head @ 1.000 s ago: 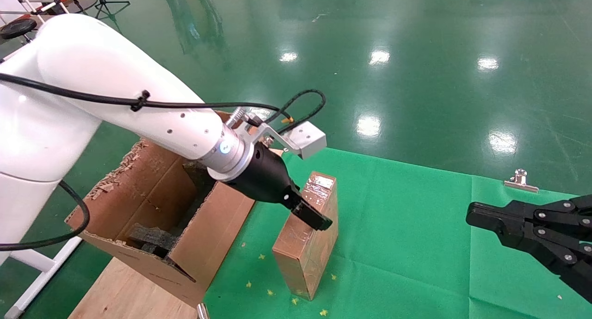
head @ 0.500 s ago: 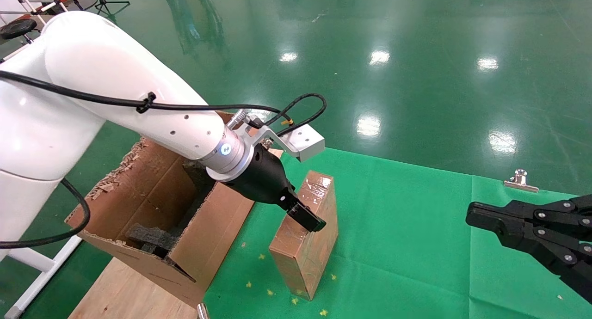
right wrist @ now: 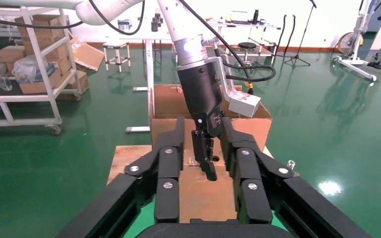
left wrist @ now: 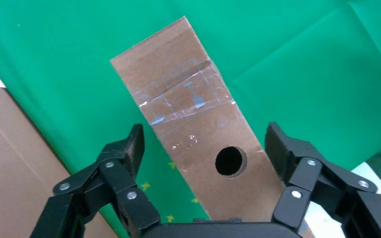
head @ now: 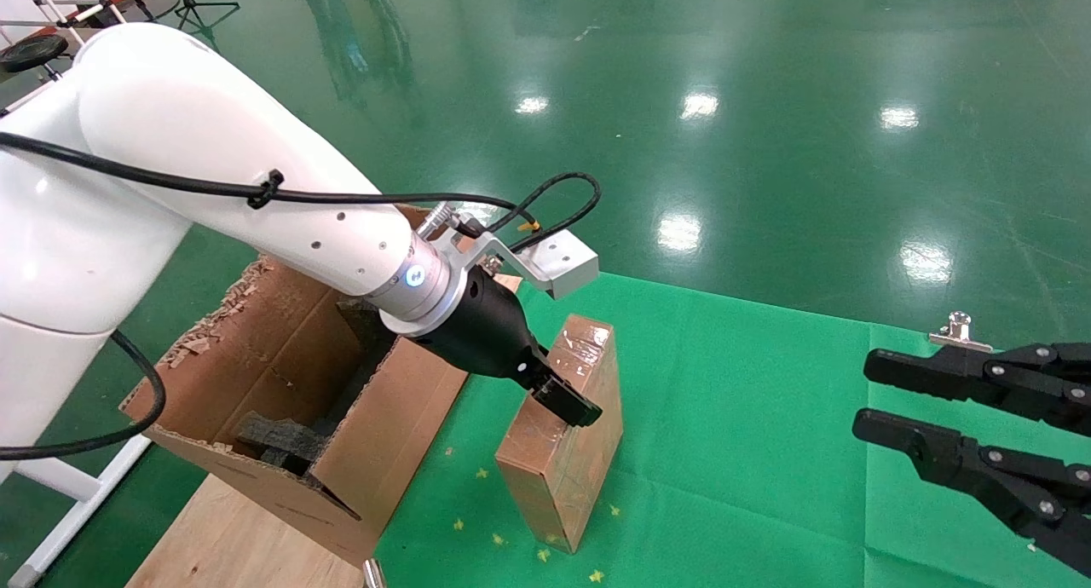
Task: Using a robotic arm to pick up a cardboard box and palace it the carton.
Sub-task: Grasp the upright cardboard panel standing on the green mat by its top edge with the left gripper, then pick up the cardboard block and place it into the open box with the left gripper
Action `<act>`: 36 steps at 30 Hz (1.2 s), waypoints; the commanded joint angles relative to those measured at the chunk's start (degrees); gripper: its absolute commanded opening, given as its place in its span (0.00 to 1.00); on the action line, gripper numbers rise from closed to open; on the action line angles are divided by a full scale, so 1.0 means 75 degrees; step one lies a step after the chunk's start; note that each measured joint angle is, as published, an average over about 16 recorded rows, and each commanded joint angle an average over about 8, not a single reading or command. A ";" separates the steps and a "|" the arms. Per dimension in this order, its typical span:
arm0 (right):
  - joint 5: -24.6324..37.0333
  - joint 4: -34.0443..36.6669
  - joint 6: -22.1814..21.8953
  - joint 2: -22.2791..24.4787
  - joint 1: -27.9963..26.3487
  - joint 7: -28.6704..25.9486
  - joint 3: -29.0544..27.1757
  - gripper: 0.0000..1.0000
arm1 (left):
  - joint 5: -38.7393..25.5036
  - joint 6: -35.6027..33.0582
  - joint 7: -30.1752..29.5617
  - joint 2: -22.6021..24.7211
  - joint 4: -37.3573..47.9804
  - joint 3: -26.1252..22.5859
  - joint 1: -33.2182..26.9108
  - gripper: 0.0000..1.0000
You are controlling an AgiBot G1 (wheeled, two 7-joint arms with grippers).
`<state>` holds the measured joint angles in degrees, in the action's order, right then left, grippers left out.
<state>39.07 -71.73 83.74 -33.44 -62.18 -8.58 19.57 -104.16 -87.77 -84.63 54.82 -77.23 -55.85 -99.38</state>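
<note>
The slim tape-wrapped cardboard box (head: 562, 460) stands on end on the green cloth, its narrow top face with a round hole (left wrist: 229, 161) facing up. My left gripper (head: 573, 403) on the white robotic arm is open and straddles that top face (left wrist: 204, 144); one finger is close to the box's edge, and green cloth shows between the other and the box. The large torn-flap carton (head: 401, 417) stands just to the left of the box. My right gripper (head: 861, 396) hovers open at the cloth's right side, empty, pointing at the box (right wrist: 201, 131).
Black foam blocks (head: 277, 439) lie inside the carton, which rests on a wooden board (head: 230, 528). A metal clip (head: 961, 332) holds the green cloth (head: 750, 400) at its far right edge. Shelves with boxes (right wrist: 29, 64) stand across the glossy floor.
My right gripper has gone from shut to open. The left gripper shifted slightly toward the carton over the box's top, and the box nudged a little that way.
</note>
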 commanded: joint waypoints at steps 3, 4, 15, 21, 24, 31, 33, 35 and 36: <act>0.0000 0.0000 0.0000 0.0000 0.0000 0.0000 0.0000 1.00 | 0.0011 0.0000 -0.0004 -0.0003 0.0001 0.0010 0.0006 0.00; 0.0000 0.0000 0.0000 0.0000 0.0000 0.0000 0.0000 1.00 | 0.0012 0.0000 -0.0004 -0.0003 0.0001 0.0012 0.0007 0.00; 0.0000 0.0000 0.0000 0.0000 0.0000 0.0000 0.0000 1.00 | 0.0018 0.0014 0.0016 0.0001 0.0045 0.0020 0.0002 0.00; 0.0000 0.0000 0.0000 0.0000 0.0000 0.0000 0.0000 1.00 | 0.0001 0.0110 0.0311 -0.0082 0.0125 0.0052 -0.0141 0.00; -0.0001 0.0000 0.0000 0.0000 0.0000 0.0000 0.0001 1.00 | 0.0049 0.0217 0.0612 -0.0260 0.0147 0.0156 -0.0287 0.00; -0.0001 0.0001 0.0000 0.0000 0.0000 0.0000 0.0001 1.00 | 0.0618 0.0563 0.1765 -0.0940 0.0728 0.0806 -0.0887 0.00; -0.0001 0.0001 0.0000 0.0000 0.0000 0.0000 0.0001 1.00 | 0.0802 0.0665 0.2239 -0.1124 0.1101 0.1034 -0.1144 0.00; -0.0001 0.0001 0.0000 0.0000 0.0000 0.0001 0.0001 1.00 | 0.0945 0.0749 0.2754 -0.1282 0.1545 0.1238 -0.1420 0.00; -0.0001 0.0001 0.0000 0.0000 0.0000 0.0001 0.0001 1.00 | 0.1004 0.0775 0.3028 -0.1354 0.1796 0.1330 -0.1565 0.00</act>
<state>39.06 -71.72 83.74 -33.44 -62.18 -8.58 19.58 -97.33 -82.62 -61.63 44.96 -63.04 -46.48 -111.23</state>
